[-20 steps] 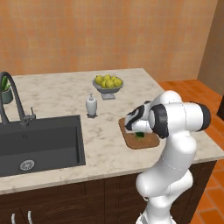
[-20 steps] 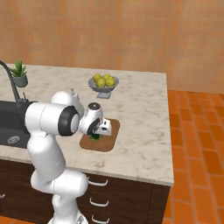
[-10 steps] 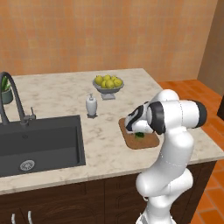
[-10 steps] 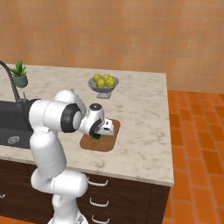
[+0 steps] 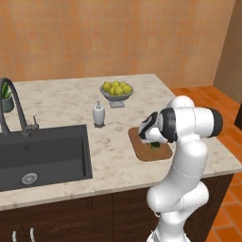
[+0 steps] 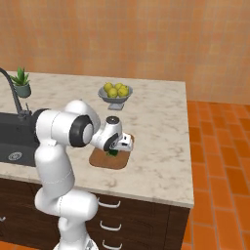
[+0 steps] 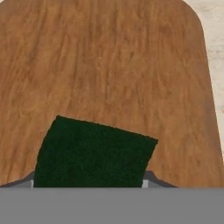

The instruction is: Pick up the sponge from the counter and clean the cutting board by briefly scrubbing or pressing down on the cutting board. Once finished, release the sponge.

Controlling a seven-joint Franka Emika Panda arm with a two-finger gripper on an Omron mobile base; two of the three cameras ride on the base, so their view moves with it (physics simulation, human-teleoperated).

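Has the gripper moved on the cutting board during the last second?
Yes, slightly. The gripper stays low over the cutting board, shut on the sponge, but farther right relative to the lemon bowl behind it than before.

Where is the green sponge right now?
The sponge is in the claw, over the cutting board, right of the soap bottle in the left base view.

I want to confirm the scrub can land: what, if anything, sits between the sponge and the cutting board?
Nothing visible does. The gripper is shut on the sponge, which sits right over bare wood of the cutting board.
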